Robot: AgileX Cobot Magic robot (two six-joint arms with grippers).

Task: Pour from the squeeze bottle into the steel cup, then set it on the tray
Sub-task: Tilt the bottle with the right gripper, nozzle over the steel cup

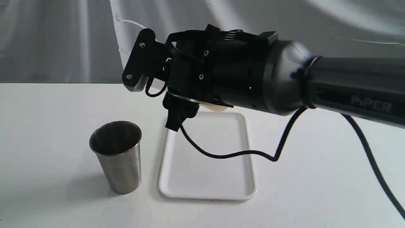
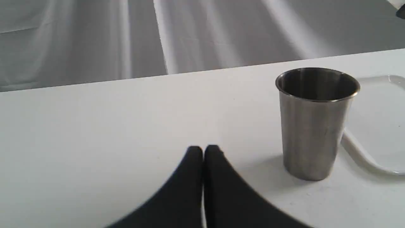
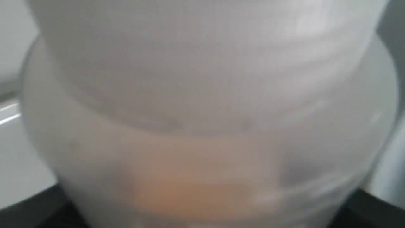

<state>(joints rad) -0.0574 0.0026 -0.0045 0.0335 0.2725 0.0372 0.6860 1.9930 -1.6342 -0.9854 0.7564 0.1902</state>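
The steel cup [image 1: 117, 155] [image 2: 316, 126] stands upright on the table, just left of the white tray [image 1: 208, 164] [image 2: 379, 126]. My right gripper [image 1: 142, 68] hangs above the tray's far end, shut on the squeeze bottle [image 3: 202, 126]. The bottle fills the right wrist view, whitish with amber liquid low in it. In the exterior view the wrist hides nearly all of it; only a pale bit of the bottle [image 1: 218, 108] and a thin strap [image 1: 129, 21] show. My left gripper [image 2: 203, 150] is shut and holds nothing, well over the table beside the cup.
The right arm's black cable [image 1: 240, 154] droops across the tray. A grey curtain [image 1: 47, 38] hangs behind the white table [image 1: 47, 104]. The left arm is outside the exterior view.
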